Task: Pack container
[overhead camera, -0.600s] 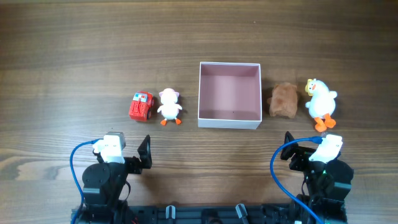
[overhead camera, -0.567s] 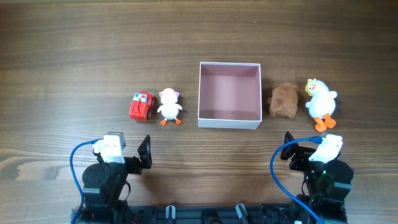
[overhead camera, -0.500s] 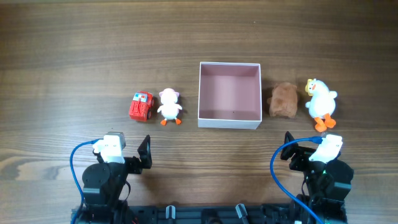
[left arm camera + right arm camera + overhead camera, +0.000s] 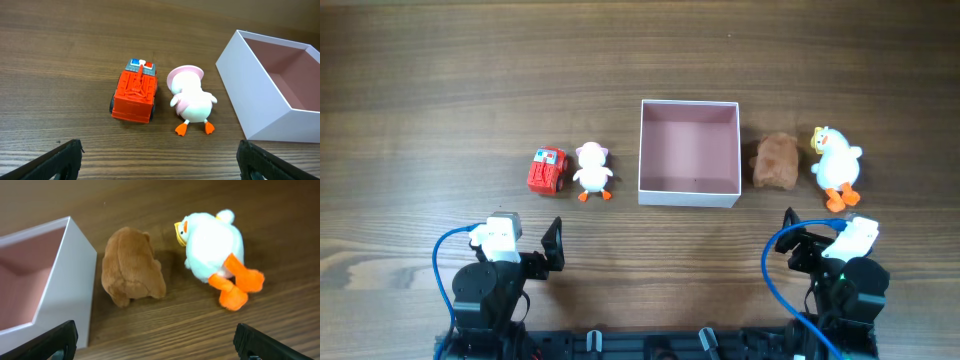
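Two spread wide: left pincer, right pincer | container between duckling and brown plush, neither touching walls.

The box is open on top with its whole pink floor showing, so straight down works. On its left a little duck sits just beside it, with a red truck right next to that. On its right a brown plush sits near the wall, then a white duck. Wide bare table front and back.
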Action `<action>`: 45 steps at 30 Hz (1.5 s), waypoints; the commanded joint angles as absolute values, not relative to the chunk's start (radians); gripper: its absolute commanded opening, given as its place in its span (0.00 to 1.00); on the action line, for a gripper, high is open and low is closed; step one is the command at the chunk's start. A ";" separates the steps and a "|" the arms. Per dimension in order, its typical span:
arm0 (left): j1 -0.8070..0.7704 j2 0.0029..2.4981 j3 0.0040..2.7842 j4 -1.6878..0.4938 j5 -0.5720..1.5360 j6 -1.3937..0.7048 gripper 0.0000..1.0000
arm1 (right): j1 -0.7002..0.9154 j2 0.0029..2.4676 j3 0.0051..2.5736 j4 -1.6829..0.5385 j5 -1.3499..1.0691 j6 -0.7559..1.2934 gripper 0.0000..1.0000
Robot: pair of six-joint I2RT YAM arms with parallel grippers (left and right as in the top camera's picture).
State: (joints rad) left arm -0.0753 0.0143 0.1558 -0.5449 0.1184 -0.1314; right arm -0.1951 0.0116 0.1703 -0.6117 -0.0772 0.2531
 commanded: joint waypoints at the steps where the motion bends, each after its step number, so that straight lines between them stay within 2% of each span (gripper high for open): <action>1: -0.071 0.003 0.149 -0.542 0.134 -0.112 1.00 | -0.190 0.004 0.160 -0.607 -0.060 0.596 1.00; 6: -0.071 0.003 0.149 -0.537 0.134 -0.112 1.00 | -0.190 0.004 0.160 -0.633 -0.073 0.844 0.99; 8: -0.071 0.003 0.149 -0.533 0.134 -0.112 1.00 | -0.190 0.004 0.160 -0.633 -0.123 0.842 1.00; 16: -0.071 0.012 0.179 -0.496 0.138 -0.195 1.00 | -0.190 0.019 0.186 -0.584 -0.413 0.468 0.99; 19: -0.071 0.064 0.262 -0.505 0.137 -0.196 1.00 | -0.190 0.076 0.263 -0.587 -0.420 0.414 0.99; 24: -0.071 0.339 0.533 -0.575 0.122 -0.255 1.00 | -0.190 0.349 0.516 -0.610 -0.428 0.340 0.99; 29: -0.069 0.741 0.859 -0.687 0.119 -0.270 1.00 | -0.190 0.806 1.000 -0.871 -0.419 0.167 1.00; 33: -0.069 1.018 1.044 -0.776 0.119 -0.270 1.00 | -0.190 1.113 1.306 -1.093 -0.297 0.152 1.00; 37: -0.069 1.215 1.095 -0.791 0.028 -0.266 1.00 | -0.190 1.338 1.364 -1.127 -0.202 0.131 0.99; 45: -0.069 1.332 1.095 -0.839 0.009 -0.266 1.00 | -0.172 1.652 1.331 -1.077 -0.222 0.138 1.00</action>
